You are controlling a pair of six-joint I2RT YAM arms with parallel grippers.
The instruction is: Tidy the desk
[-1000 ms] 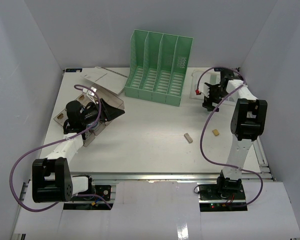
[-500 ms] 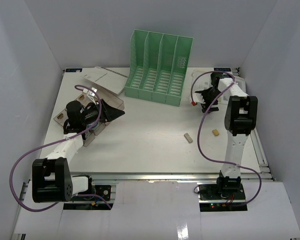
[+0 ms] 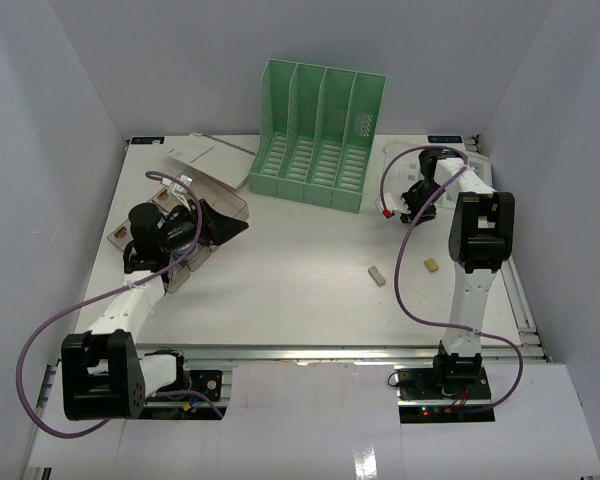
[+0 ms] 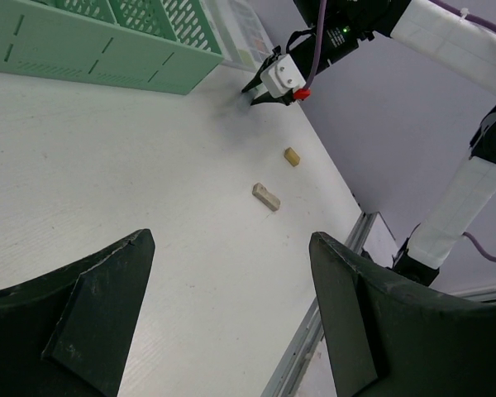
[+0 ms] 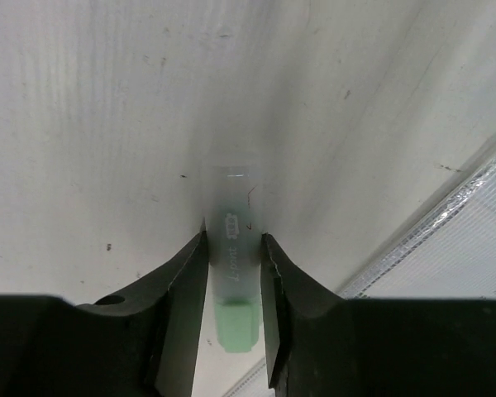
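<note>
Closely, right pincer (image 5: 233, 238) pinching green-capped tube (image 5: 234, 327), white lettering unreadable.

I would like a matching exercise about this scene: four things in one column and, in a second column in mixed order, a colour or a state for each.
1. file rack
2. left gripper
3. right gripper
4. long block on the desk

A. tan
B. fingers wide apart, nothing between them
C. green
D. fingers against a green-capped tube

Pairs: 1-C, 2-B, 3-D, 4-A
</note>
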